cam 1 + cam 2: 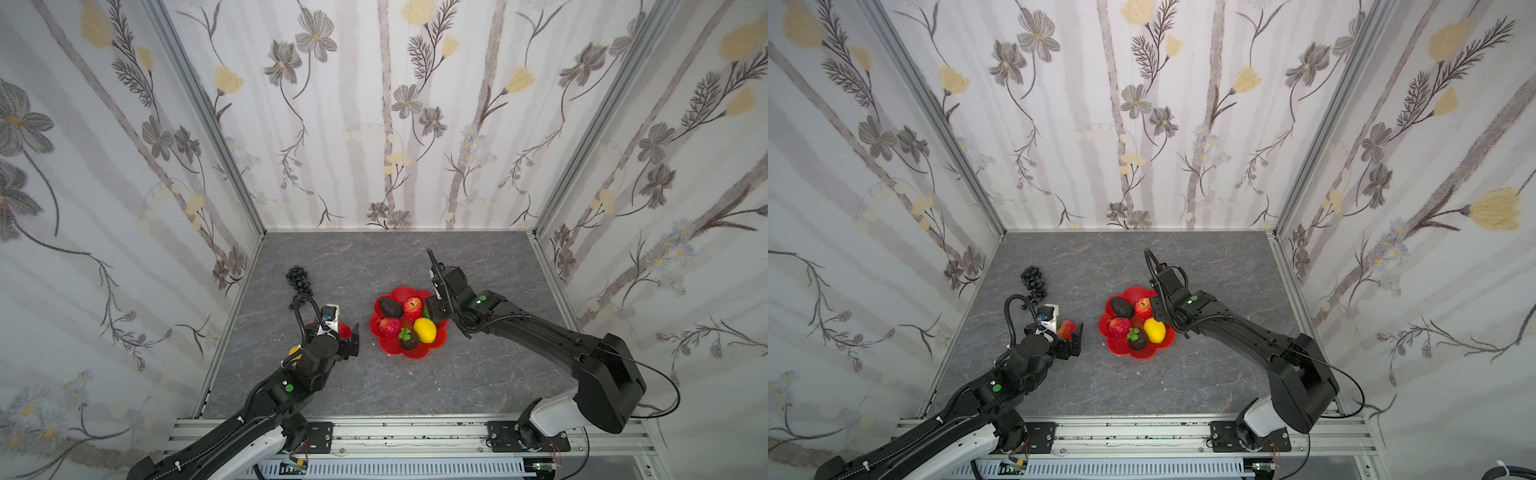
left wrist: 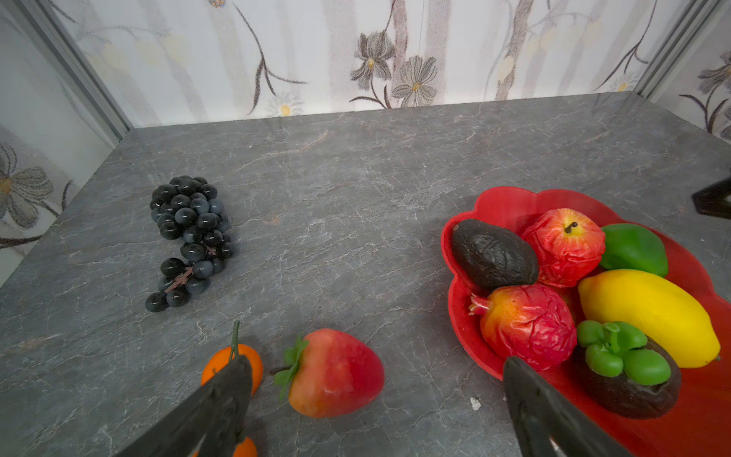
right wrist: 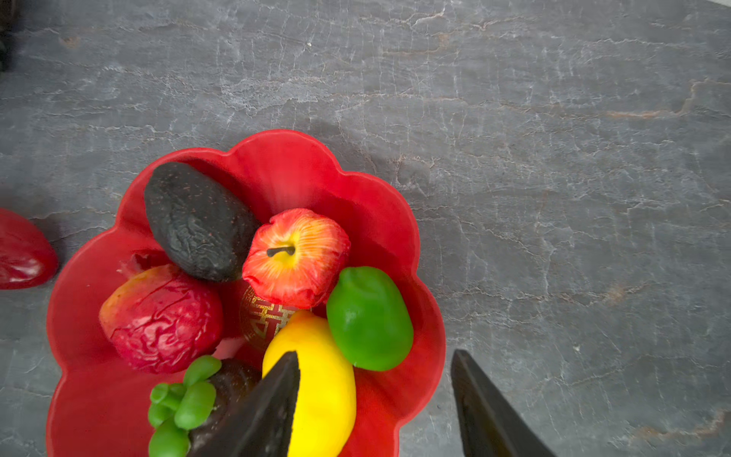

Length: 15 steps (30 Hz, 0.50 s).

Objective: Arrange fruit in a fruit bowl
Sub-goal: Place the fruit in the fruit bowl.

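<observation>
- While the left gripper (image 2: pixel 375 362) hangs low over the bench (image 2: pixel 356 198) with its jaws spread wide, the strawberry (image 2: pixel 332 374) lies on the bench between its two fingers, and neither appears to touch it.
- Two oranges (image 2: pixel 256 366) sit just beside one of those fingers, partly hidden behind it.
- The black grape bunch (image 2: pixel 190 241) lies farther back on the bench, well apart from this gripper.
- The right gripper (image 3: pixel 374 353) hovers over the right side of the fruit bowl (image 3: pixel 288 170), jaws apart and holding nothing.
- The lemon (image 3: pixel 324 380) lies in the bowl, partly behind one finger, and the lime (image 3: pixel 368 316) sits just ahead of the gap.
- The avocado (image 3: pixel 197 221), apple (image 3: pixel 296 257), bumpy red fruit (image 3: pixel 162 316) and a dark fruit with green leaves (image 3: pixel 233 380) also rest in the bowl.
</observation>
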Each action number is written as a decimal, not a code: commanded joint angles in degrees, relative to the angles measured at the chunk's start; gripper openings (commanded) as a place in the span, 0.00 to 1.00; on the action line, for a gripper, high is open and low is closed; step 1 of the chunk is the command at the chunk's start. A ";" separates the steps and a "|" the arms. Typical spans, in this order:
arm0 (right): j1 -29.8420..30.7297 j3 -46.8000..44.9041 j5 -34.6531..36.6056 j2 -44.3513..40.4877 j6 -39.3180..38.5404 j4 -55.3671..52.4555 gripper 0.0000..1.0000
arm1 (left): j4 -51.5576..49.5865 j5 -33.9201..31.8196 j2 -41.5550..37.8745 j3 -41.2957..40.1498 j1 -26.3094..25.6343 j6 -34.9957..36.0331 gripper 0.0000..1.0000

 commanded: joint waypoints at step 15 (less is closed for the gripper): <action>-0.21 -21.59 8.59 -26.20 -1.68 11.53 0.80 | -29.29 -0.46 20.07 16.45 1.63 -29.47 0.96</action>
